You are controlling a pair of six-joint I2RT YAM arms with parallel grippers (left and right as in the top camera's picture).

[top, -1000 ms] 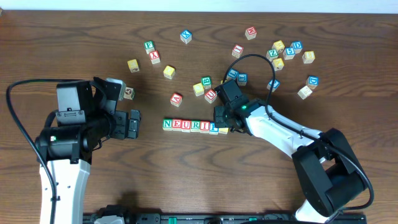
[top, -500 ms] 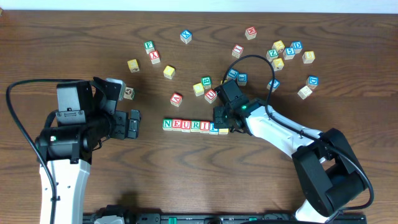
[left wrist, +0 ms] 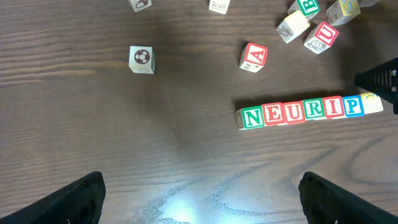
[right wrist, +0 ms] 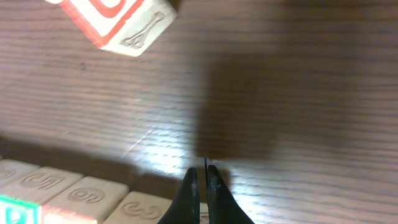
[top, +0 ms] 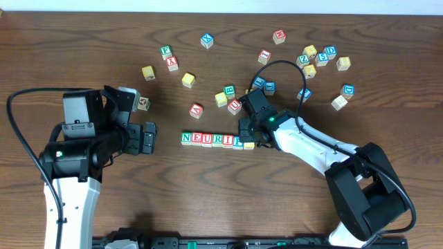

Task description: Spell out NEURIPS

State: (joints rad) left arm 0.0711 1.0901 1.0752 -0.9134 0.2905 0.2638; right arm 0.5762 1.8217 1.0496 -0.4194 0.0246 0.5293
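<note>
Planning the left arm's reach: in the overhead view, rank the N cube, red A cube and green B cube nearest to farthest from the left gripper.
From the left gripper:
1. N cube, directly ahead.
2. red A cube, diagonally past the N.
3. green B cube, farther still that way.

A dark wood-grain table [top: 83,41] bears loose alphabet cubes [top: 188,79] across its far half. A red-bordered A cube [top: 196,109] lies askew near the middle, a football-picture cube [left wrist: 142,59] sits well to its left, and yellow and blue cubes [top: 322,59] cluster at the far right.
</note>
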